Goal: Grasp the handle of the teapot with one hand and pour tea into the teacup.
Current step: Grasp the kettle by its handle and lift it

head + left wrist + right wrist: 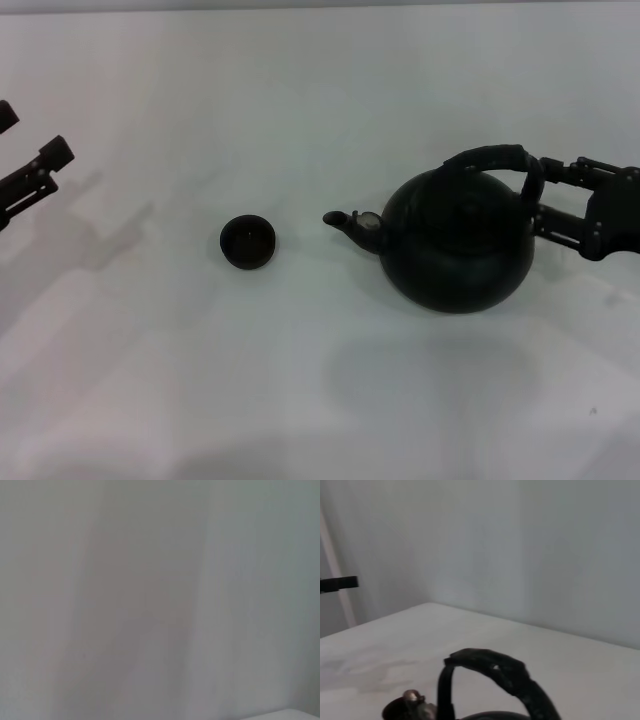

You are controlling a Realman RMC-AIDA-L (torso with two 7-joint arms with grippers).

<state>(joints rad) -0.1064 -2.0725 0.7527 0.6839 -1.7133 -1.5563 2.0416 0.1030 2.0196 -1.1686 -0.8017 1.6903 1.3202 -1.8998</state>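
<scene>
The black teapot (458, 240) stands upright at the right of the white table, its spout (350, 222) pointing left at the small dark teacup (248, 241). Its ribbed black handle (492, 157) arches over the top and also shows close up in the right wrist view (502, 669). My right gripper (543, 192) comes in from the right, its two fingers apart on either side of the handle's right end. My left gripper (30, 160) hangs at the far left edge, away from both, and its fingers are open.
The white table (300, 380) runs under everything, with a pale wall behind it in the right wrist view (545, 555). The left wrist view shows only a blank pale surface.
</scene>
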